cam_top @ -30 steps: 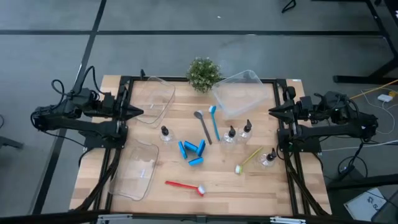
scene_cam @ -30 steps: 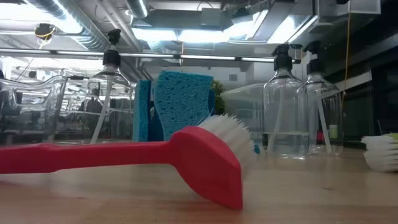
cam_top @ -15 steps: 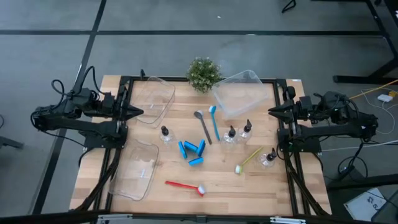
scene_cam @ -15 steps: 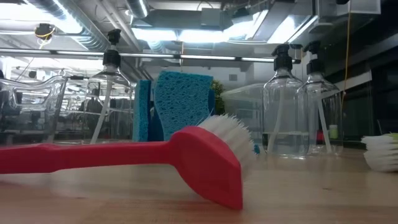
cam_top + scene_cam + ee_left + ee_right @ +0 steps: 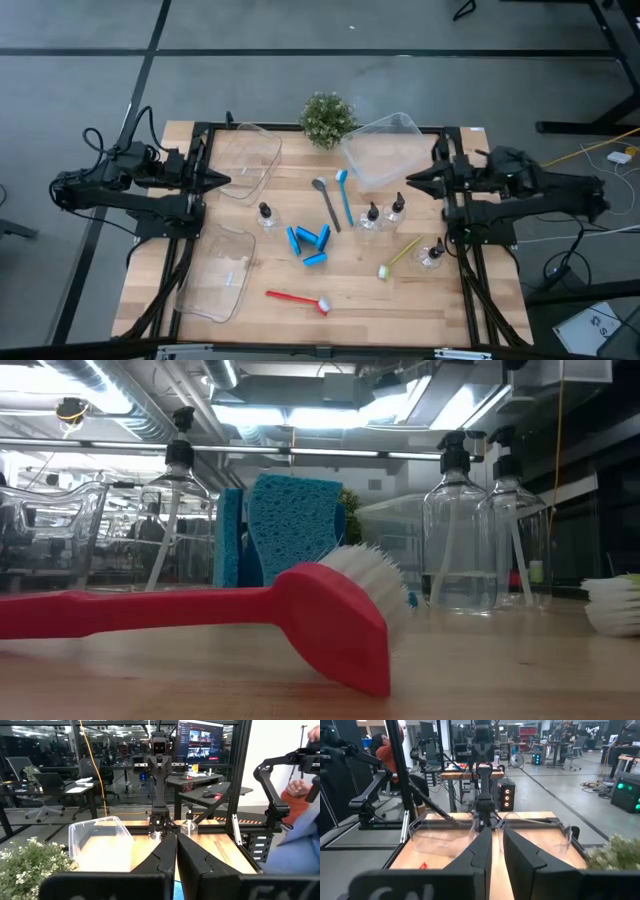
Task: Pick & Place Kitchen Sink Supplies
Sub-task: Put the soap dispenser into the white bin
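Observation:
Nothing is held. In the high view three clear black-capped bottles (image 5: 265, 214) (image 5: 371, 216) (image 5: 397, 209) stand mid-table, and another (image 5: 433, 253) stands near the right edge. A grey brush (image 5: 326, 203) and a blue brush (image 5: 345, 196) lie side by side. The yellow-green brush (image 5: 398, 258) and the red brush (image 5: 298, 298) lie nearer the front edge. Blue sponge pieces (image 5: 308, 242) sit in a cluster. My left gripper (image 5: 226, 181) is shut at the left edge. My right gripper (image 5: 407, 181) is slightly open above the table, just beyond the two right-hand bottles.
Three clear bins stand on the table: far left (image 5: 245, 162), near left (image 5: 218, 273) and far right (image 5: 385, 148). A potted plant (image 5: 327, 118) stands at the far edge. The low view shows the red brush (image 5: 300, 610) up close. People sit beyond the table (image 5: 300, 795) (image 5: 385, 750).
My right arm has reached from the table's right edge toward the middle, and its gripper now stands over the wood near the two bottles. The left arm and all the objects have kept still.

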Controlling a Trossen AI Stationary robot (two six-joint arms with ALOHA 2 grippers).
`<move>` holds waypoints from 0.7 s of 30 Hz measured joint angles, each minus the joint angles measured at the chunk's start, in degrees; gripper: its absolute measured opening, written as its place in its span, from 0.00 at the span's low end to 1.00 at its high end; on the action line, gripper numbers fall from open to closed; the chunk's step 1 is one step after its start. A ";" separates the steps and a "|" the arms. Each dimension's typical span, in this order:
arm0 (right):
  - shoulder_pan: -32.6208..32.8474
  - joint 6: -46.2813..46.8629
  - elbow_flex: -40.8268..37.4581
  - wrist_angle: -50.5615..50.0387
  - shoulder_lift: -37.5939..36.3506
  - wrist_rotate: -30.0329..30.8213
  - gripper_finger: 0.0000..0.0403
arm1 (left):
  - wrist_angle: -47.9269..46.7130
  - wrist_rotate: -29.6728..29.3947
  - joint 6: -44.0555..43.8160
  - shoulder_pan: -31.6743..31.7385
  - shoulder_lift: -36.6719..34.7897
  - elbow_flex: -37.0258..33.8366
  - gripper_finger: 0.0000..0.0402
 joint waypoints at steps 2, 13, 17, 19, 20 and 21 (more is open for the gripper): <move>0.00 0.00 0.00 2.90 2.24 0.02 0.12 | 0.02 0.00 0.00 -0.01 0.00 -0.01 0.03; 0.37 0.00 0.20 7.80 10.09 0.09 0.12 | 0.00 0.01 0.00 -0.01 0.00 -0.01 0.02; 3.08 0.04 4.54 2.51 12.20 0.17 0.12 | 0.02 0.02 0.00 -0.01 0.00 -0.01 0.03; 5.01 2.03 7.64 -1.47 13.81 0.03 0.12 | 0.01 0.00 0.00 0.00 0.00 -0.01 0.03; 5.96 4.09 9.15 -3.36 14.65 -0.01 0.12 | 0.00 0.00 0.00 -0.01 0.00 -0.01 0.03; 6.89 6.19 10.61 -5.09 15.52 0.00 0.12 | 0.02 0.00 0.00 -0.01 0.00 -0.01 0.03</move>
